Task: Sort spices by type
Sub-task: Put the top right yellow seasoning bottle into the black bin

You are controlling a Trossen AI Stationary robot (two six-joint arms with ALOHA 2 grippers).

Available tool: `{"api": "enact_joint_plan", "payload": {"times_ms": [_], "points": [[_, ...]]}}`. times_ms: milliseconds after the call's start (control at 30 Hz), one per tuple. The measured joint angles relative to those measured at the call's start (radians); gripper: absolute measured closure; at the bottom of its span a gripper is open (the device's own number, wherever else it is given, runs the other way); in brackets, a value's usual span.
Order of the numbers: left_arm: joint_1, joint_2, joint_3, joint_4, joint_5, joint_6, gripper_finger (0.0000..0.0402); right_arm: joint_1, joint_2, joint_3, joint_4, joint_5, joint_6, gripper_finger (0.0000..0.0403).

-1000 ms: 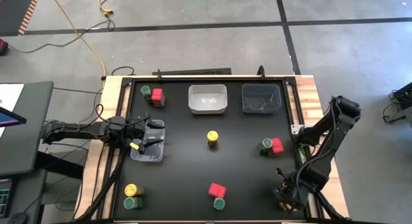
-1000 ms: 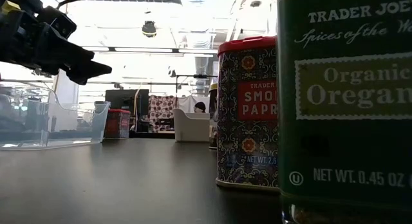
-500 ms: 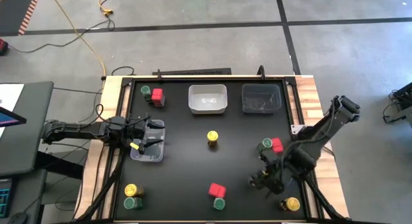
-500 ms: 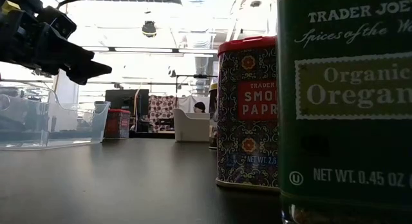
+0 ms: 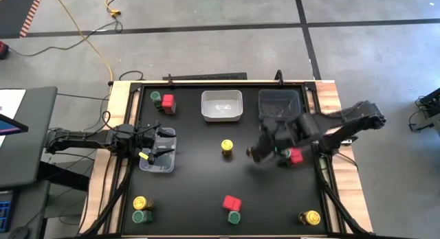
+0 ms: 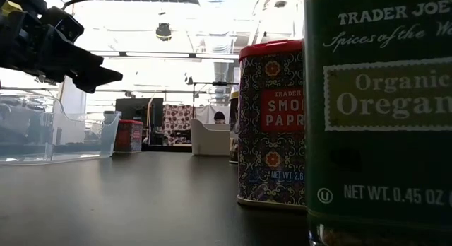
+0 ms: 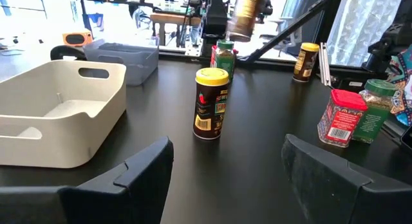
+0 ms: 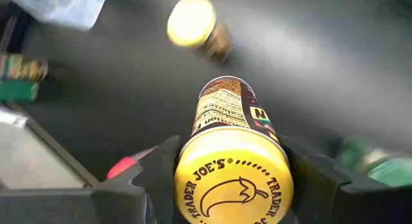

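A yellow-lidded jar (image 8: 232,166) is held between the fingers of the right gripper (image 5: 260,151), carried above the middle of the table (image 5: 199,180), between a second yellow-lidded jar (image 5: 227,147) standing at the centre and a green-lidded jar (image 5: 283,154) touching a red box (image 5: 296,156) towards the right edge. The left gripper (image 5: 163,148) is seen with its fingers spread apart and nothing between them, hovering over a clear tray (image 5: 165,163) at the left edge. A white tray (image 5: 221,105) and a grey tray (image 5: 279,105) are placed side by side along the far edge. In the far left corner a green-lidded jar (image 5: 156,97) is set beside a red box (image 5: 168,103). In the near left corner a yellow-lidded jar (image 5: 139,202) and a green-lidded jar (image 5: 139,216) are found together. At the near edge a red box (image 5: 232,202) is paired with a green-lidded jar (image 5: 234,216), and one yellow-lidded jar (image 5: 311,217) is left near the near right corner.
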Motion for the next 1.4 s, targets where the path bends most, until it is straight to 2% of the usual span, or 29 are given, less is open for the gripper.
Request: {"api": "enact_joint_plan", "payload": {"times_ms": [333, 467, 600, 800, 1067, 1200, 1400], "points": [[0.000, 0.000, 0.000, 0.000, 0.000, 0.000, 0.0123, -0.493, -0.112, 0.006, -0.089, -0.091, -0.401, 0.0153], [0.000, 0.000, 0.000, 0.000, 0.000, 0.000, 0.0123, -0.689, -0.112, 0.006, -0.092, -0.167, -0.547, 0.0153], [0.000, 0.000, 0.000, 0.000, 0.000, 0.000, 0.0123, -0.839, -0.080, 0.006, -0.148, -0.211, -0.678, 0.0153], [0.000, 0.000, 0.000, 0.000, 0.000, 0.000, 0.0123, -0.976, -0.046, -0.048, -0.174, -0.212, -0.814, 0.0153], [0.000, 0.000, 0.000, 0.000, 0.000, 0.000, 0.0123, -1.124, -0.043, -0.219, -0.065, -0.212, -0.874, 0.0152], [0.000, 0.000, 0.000, 0.000, 0.000, 0.000, 0.0123, -1.171, -0.006, -0.265, -0.015, -0.239, -0.881, 0.0152], [0.000, 0.000, 0.000, 0.000, 0.000, 0.000, 0.0123, -1.192, 0.088, -0.264, 0.018, -0.258, -0.924, 0.0152]]}}
